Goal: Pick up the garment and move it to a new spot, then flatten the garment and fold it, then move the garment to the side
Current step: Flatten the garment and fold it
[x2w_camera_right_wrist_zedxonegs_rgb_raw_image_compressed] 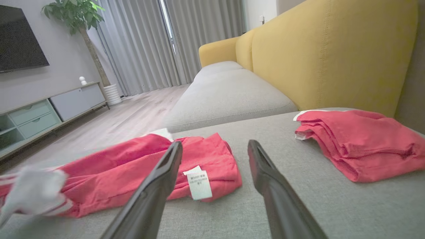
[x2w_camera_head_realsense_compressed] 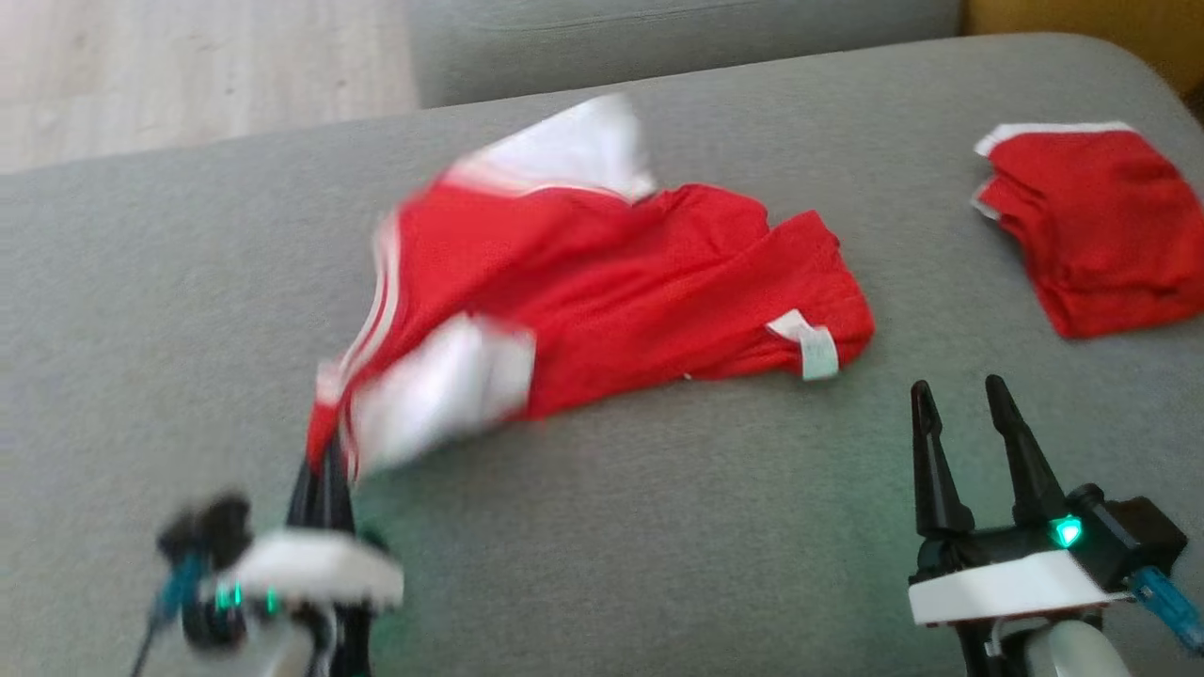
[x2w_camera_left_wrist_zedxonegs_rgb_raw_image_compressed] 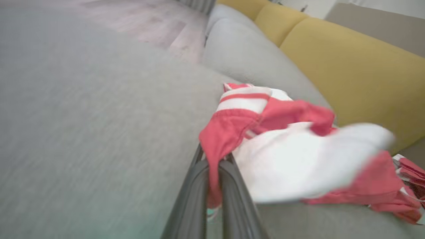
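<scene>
The red-and-white garment (x2w_camera_head_realsense_compressed: 611,282) is spread loosely across the centre of the head view on the grey cushion (x2w_camera_head_realsense_compressed: 658,545). Its lower-left corner is pinched between the closed fingers of the left gripper (x2w_camera_head_realsense_compressed: 324,465). The right gripper (x2w_camera_head_realsense_compressed: 959,387), at lower right, is held wide open and empty. The cloth is judged light, limp and prone to bunching. A hem or corner is best taken, since a mid-panel pinch would gather folds.

Grey cushion (x2w_camera_head_realsense_compressed: 658,527) carries garment (x2w_camera_head_realsense_compressed: 621,291) and folded red cloth (x2w_camera_head_realsense_compressed: 1101,226)
</scene>
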Tool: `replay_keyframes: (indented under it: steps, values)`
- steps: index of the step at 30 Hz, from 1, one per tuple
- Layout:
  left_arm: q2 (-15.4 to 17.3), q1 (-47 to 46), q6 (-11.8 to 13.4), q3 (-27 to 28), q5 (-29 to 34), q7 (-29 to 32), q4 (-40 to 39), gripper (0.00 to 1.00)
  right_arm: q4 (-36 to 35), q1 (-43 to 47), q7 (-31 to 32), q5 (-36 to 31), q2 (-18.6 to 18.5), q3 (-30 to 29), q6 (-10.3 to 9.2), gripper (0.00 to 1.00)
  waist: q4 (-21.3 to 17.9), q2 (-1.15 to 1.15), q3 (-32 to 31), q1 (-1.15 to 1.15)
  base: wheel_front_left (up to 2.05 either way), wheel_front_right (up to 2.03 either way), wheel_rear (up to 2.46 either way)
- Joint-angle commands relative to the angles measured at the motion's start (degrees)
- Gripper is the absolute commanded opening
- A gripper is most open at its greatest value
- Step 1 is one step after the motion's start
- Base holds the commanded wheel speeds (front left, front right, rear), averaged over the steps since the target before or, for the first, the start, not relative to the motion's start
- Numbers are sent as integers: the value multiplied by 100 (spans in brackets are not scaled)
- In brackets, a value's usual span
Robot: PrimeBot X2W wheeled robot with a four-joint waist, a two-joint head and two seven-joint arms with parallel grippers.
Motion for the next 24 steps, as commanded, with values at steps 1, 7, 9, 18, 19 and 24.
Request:
replay_keyframes:
  steps: [1,7,9,18,19,24]
  values:
    - [-6,-170,31,324,-19,-38,-260,0,-190,-58,-61,-49,-32,111,-4,100,155,0,15,0,0,0,0]
    - [-418,774,-18,763,200,-38,-356,100,-166,42,-61,-145,-32,80,-4,100,447,0,-97,0,0,0,0]
    - [-501,1018,179,995,696,-38,-634,100,-156,80,-61,-171,-32,114,-4,100,512,0,-144,0,0,0,0]
    - [-582,1856,495,732,2509,-38,-1467,100,-169,99,-61,-189,-32,165,-4,100,540,0,-112,0,0,0,0]
    - [-596,1959,505,693,2540,-38,-1442,100,-170,102,-61,-190,-32,168,-4,100,544,0,-102,0,0,0,0]
    - [-652,2279,554,479,2459,62,-1031,100,-159,95,-61,-180,-32,171,-4,100,575,0,-75,0,0,0,0]
